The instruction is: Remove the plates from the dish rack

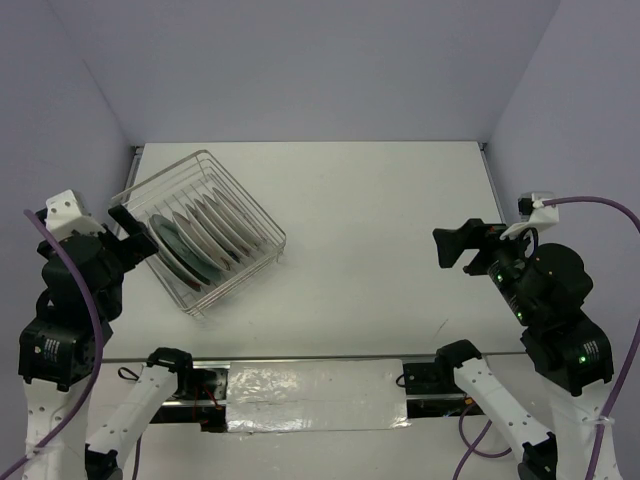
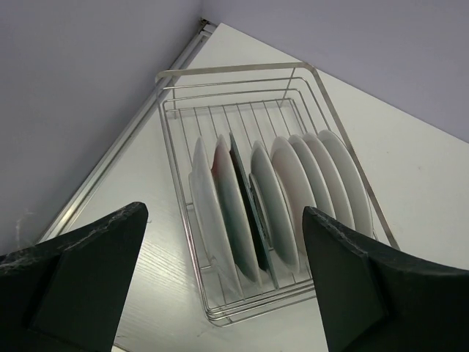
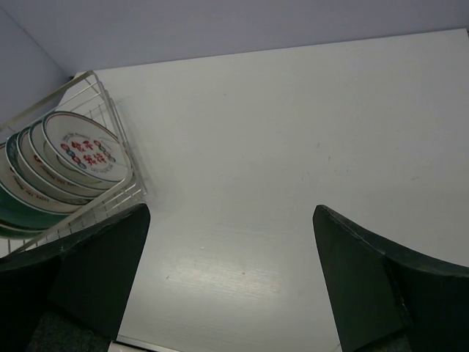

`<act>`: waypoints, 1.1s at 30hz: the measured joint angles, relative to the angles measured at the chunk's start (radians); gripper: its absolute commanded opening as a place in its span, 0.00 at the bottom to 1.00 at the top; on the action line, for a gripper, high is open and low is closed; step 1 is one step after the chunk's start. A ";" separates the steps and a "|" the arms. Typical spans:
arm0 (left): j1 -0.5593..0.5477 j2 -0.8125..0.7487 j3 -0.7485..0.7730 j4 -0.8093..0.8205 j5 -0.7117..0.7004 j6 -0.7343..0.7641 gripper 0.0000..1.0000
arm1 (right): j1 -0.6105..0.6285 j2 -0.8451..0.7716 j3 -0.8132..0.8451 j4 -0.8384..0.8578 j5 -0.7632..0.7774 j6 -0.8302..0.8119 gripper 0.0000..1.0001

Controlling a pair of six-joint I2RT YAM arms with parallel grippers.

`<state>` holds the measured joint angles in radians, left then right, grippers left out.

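Observation:
The silver wire dish rack stands turned at an angle on the left of the table. Several plates stand on edge in it in a row. In the left wrist view the rack holds white plates and a dark teal one. In the right wrist view a plate with red centre marks faces me at the far left. My left gripper is open, just left of the rack and above it. My right gripper is open and empty over the right of the table, far from the rack.
The white table is bounded by grey-violet walls at the back and both sides. A metal strip runs along the table's left edge beside the rack. Taped sheeting lies between the arm bases at the near edge.

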<state>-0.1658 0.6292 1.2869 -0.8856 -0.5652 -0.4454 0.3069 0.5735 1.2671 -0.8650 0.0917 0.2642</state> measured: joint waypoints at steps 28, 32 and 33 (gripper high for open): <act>0.000 0.167 -0.029 -0.097 -0.239 -0.161 0.85 | 0.000 -0.002 -0.058 0.050 -0.035 0.006 1.00; 0.001 0.307 -0.114 -0.080 -0.234 -0.202 0.74 | 0.000 0.016 -0.117 0.065 -0.048 0.011 1.00; 0.001 0.337 -0.131 -0.080 -0.225 -0.217 0.72 | 0.000 0.018 -0.131 0.066 -0.055 0.012 1.00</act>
<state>-0.1650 0.9661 1.1561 -0.9657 -0.7898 -0.6621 0.3069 0.5915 1.1358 -0.7994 0.0372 0.2764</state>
